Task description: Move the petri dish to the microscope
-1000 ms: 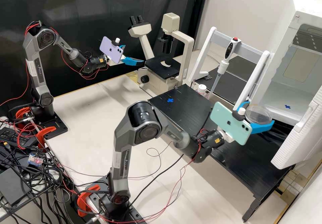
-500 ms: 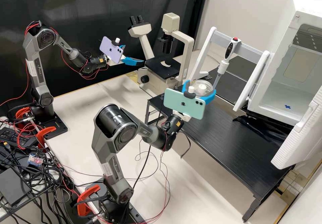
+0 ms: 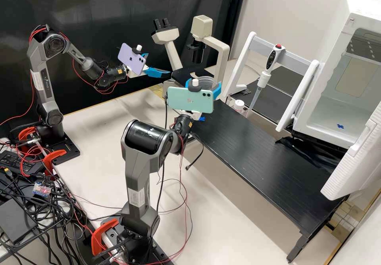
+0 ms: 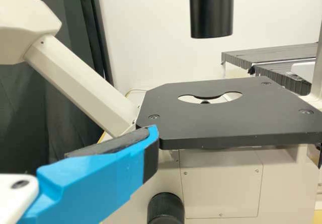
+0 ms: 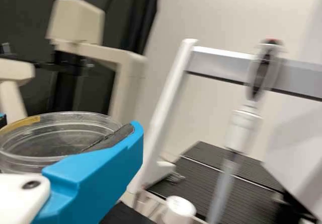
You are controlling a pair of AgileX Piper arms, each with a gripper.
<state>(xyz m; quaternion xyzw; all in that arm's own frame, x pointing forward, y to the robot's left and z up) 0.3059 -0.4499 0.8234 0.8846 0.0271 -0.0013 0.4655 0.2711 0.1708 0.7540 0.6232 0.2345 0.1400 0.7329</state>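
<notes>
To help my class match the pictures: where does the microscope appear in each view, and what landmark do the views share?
High view: the microscope is at upper middle, partly behind the petri dish.
Left wrist view: close up beyond a blue finger, its black stage beneath a dark tube.
Right wrist view: beyond the petri dish, its boxy lamp housing on top.
Shared landmark: the black curtain.

a black platform point(image 3: 258, 157) is standing on the pale benchtop point(image 3: 103, 138) near the microscope point(image 3: 224, 58); a blue tape cross point(image 3: 202, 118) is marking its microscope-side end; two arm bases point(image 3: 66, 150) are sitting farther off.
</notes>
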